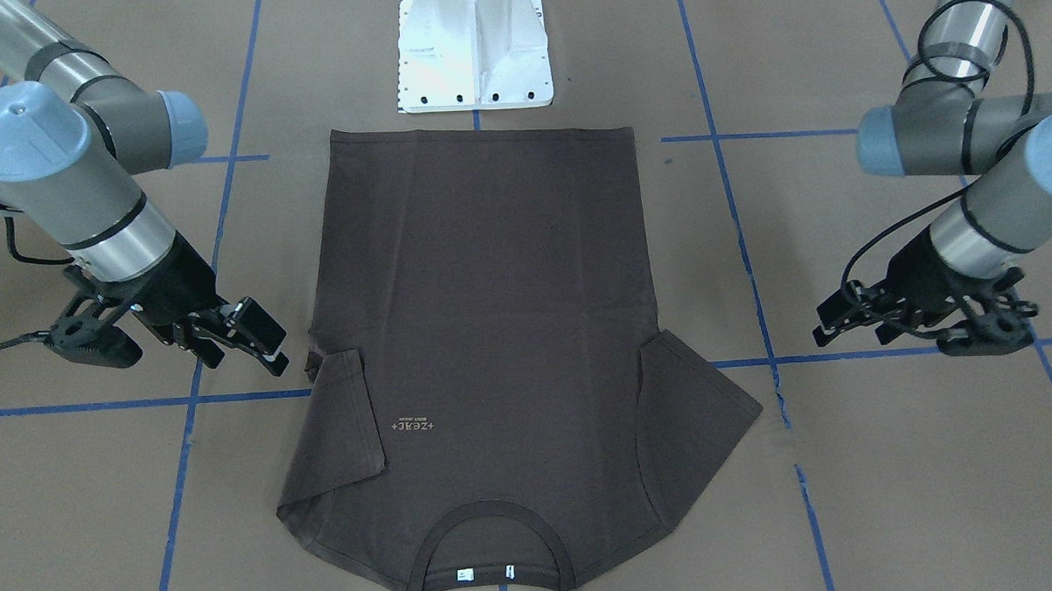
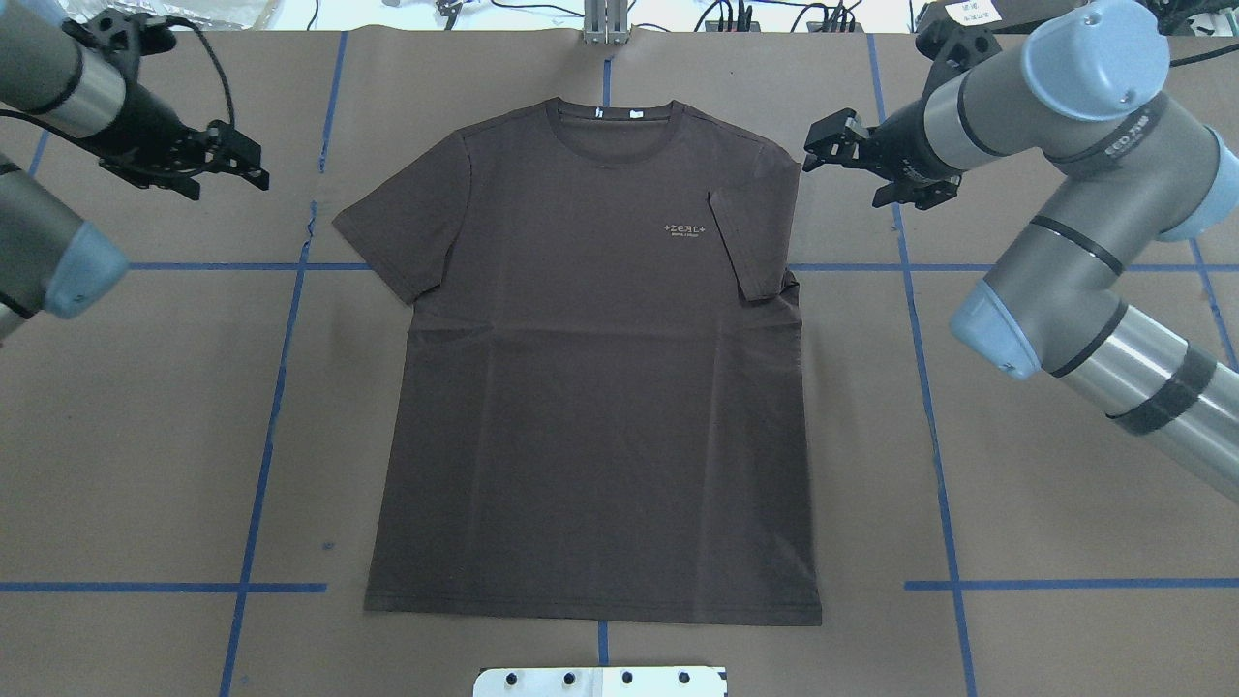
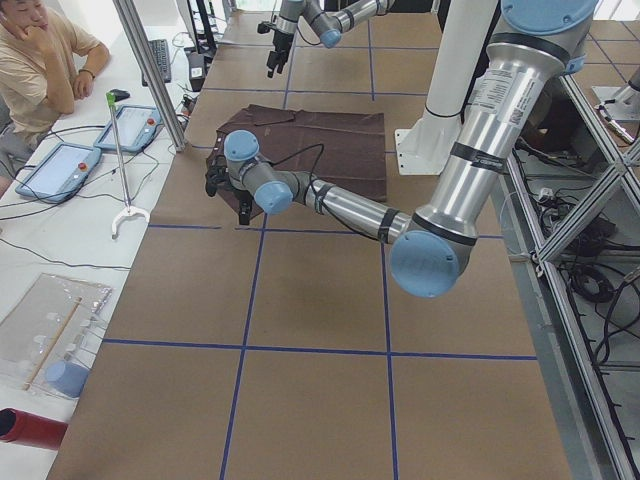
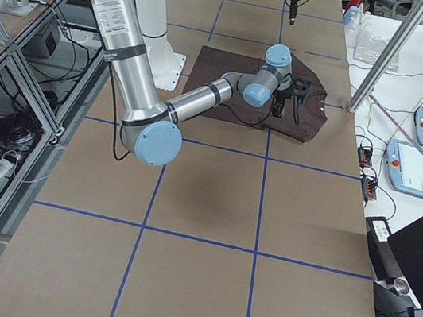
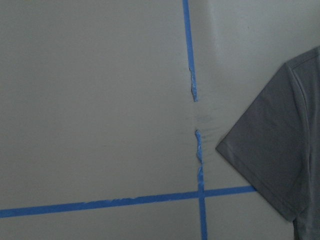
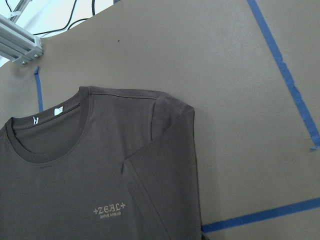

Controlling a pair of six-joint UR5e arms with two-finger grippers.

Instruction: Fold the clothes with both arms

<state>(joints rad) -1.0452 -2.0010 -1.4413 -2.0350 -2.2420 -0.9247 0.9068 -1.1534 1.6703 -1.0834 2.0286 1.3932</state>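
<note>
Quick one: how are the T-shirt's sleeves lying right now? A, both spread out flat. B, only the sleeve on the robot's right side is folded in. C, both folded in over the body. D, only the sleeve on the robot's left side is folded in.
B: the right sleeve lies folded in over the chest of the T-shirt, next to the lettering, while the left sleeve is spread out flat.

Between the left gripper (image 2: 247, 165) and the right gripper (image 2: 823, 145), the T-shirt (image 2: 590, 387) is lying as soft, matt brown cloth, faintly creased. Under both, the table (image 2: 145, 436) is showing matt brown paper crossed by blue tape (image 2: 278, 387). The left arm (image 2: 58, 77) and right arm (image 2: 1142, 373) are gleaming in smooth silver metal.
</note>
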